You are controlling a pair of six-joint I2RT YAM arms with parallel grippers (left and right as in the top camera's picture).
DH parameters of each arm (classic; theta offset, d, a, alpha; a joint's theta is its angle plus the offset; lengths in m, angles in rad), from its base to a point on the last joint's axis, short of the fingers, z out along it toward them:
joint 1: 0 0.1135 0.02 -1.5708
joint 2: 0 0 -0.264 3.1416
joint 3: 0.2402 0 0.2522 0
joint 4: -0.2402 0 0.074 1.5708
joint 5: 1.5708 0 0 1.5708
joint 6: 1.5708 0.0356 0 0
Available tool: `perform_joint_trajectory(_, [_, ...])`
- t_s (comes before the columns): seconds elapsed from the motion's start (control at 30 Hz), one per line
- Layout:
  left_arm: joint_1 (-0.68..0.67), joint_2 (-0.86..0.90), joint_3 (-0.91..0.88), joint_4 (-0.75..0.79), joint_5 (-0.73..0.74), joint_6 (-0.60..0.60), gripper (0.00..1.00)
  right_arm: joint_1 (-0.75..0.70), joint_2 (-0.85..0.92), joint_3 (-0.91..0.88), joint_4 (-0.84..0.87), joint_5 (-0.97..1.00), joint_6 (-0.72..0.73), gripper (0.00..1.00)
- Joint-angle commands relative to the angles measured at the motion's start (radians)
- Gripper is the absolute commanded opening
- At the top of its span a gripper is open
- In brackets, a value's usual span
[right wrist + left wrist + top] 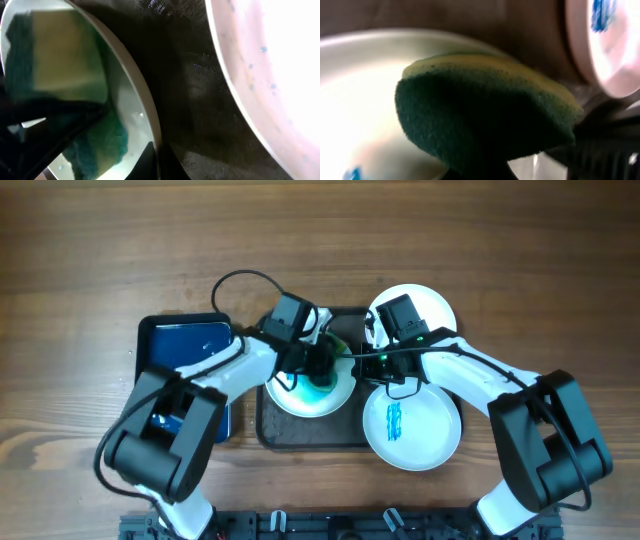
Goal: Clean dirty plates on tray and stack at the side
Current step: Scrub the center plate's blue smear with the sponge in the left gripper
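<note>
On the tray (300, 436) at mid-table, my left gripper (326, 370) is clamped on a sponge (322, 378), which is pressed to the first plate (296, 402), one of three dirty plates. My right gripper (366, 363) is closed at that plate's right rim; whether it pinches the rim, I cannot tell.

Only the overhead view takes in the whole layout. The second plate (428, 438) sits at the tray's right edge, mostly on the tray, with a blue scribble (394, 420) at its middle. The third plate (438, 304) lies behind it, partly under my right arm. A smaller blue tray (185, 342) sits to the left, beneath my left arm.

My left wrist camera shows the sponge's make, a dark green scouring face (480, 125) edged with yellow foam, and a blue smear (352, 174) on the white plate below it. My right wrist camera shows the first plate's rim up close, the tray's dark glossy floor (195, 85) and blue specks on the neighbouring plate (270, 75).

The table is brown wood with a long grain, and a black rail runs along its near edge.
</note>
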Motion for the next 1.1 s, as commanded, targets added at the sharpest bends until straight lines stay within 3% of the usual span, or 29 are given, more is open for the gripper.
perform_joint_trajectory(0.0, [0.063, 0.100, -0.040, -0.066, -0.150, -0.149, 0.04, 0.006, 0.021, -0.009, -0.023, -0.001, -0.014, 0.04])
perform_joint_trajectory(0.13, [0.151, 0.100, -0.040, -0.232, -0.363, -0.229, 0.04, 0.006, 0.021, -0.009, -0.025, 0.000, -0.014, 0.04])
perform_joint_trajectory(0.23, [0.191, 0.100, -0.040, -0.309, -0.422, -0.329, 0.04, 0.006, 0.021, -0.009, -0.024, 0.000, -0.013, 0.04])
perform_joint_trajectory(0.37, [0.205, 0.100, -0.040, -0.380, -0.403, -0.330, 0.04, 0.006, 0.021, -0.009, -0.025, -0.001, -0.013, 0.04])
perform_joint_trajectory(0.43, [0.197, 0.100, -0.040, -0.397, -0.338, -0.262, 0.04, 0.006, 0.021, -0.009, -0.025, -0.001, -0.012, 0.04])
perform_joint_trajectory(0.6, [0.141, 0.100, -0.040, -0.389, -0.005, -0.022, 0.04, 0.006, 0.021, -0.009, -0.026, -0.001, -0.011, 0.04])
perform_joint_trajectory(0.73, [0.092, 0.100, -0.040, -0.333, 0.172, 0.006, 0.04, 0.006, 0.021, -0.009, -0.029, -0.001, -0.011, 0.04])
perform_joint_trajectory(0.83, [0.056, 0.100, -0.040, -0.240, 0.294, -0.036, 0.04, 0.006, 0.021, -0.009, -0.037, -0.001, -0.011, 0.05])
perform_joint_trajectory(0.93, [0.046, 0.100, -0.040, -0.140, 0.260, -0.114, 0.04, 0.006, 0.021, -0.009, -0.040, -0.001, -0.011, 0.04])
perform_joint_trajectory(1.07, [0.093, 0.100, -0.040, -0.093, -0.001, -0.208, 0.04, 0.006, 0.021, -0.009, -0.045, -0.001, -0.011, 0.04])
